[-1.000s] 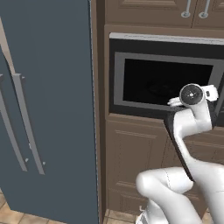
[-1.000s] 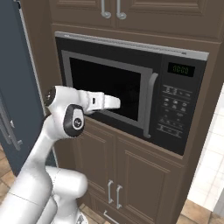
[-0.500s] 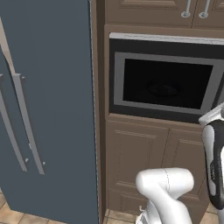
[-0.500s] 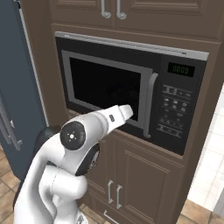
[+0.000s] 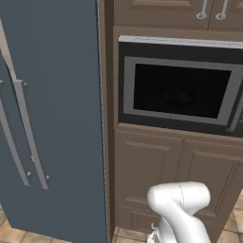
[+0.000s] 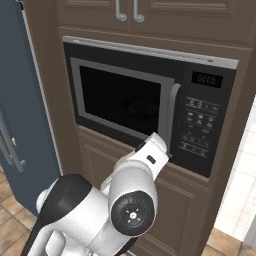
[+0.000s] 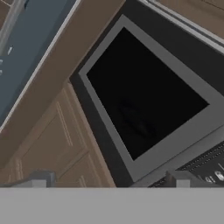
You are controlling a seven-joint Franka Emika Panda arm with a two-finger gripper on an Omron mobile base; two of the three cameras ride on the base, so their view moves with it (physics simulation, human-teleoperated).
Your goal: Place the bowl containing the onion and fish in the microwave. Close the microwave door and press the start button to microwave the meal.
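The microwave (image 5: pixel 179 84) (image 6: pixel 150 100) sits built into brown wood cabinets, and the microwave door (image 5: pixel 178 90) (image 6: pixel 120 97) (image 7: pixel 144 94) is shut flat against its front. Behind the dark window lies only a faint rounded shape (image 7: pixel 135 120); the bowl, onion and fish are hidden there. A grey bar handle (image 6: pixel 173 117) runs down the door's right side, beside the button panel (image 6: pixel 201 127). My gripper (image 7: pixel 109 181) is open with nothing between its fingertips (image 7: pixel 40 179), hanging back from the door. In the right base view the hand (image 6: pixel 151 150) points up at the handle's lower end.
A tall blue-grey fridge (image 5: pixel 52 118) (image 6: pixel 20 105) stands left of the microwave column. Wood cabinet doors (image 5: pixel 173 175) lie under the microwave, and upper cabinet handles (image 5: pixel 211 9) above it. Tiled floor (image 6: pixel 232 240) shows at the lower right.
The arm has moved right and down from in front of the door's window to near the handle's lower end. The door stays shut and the gripper stays open.
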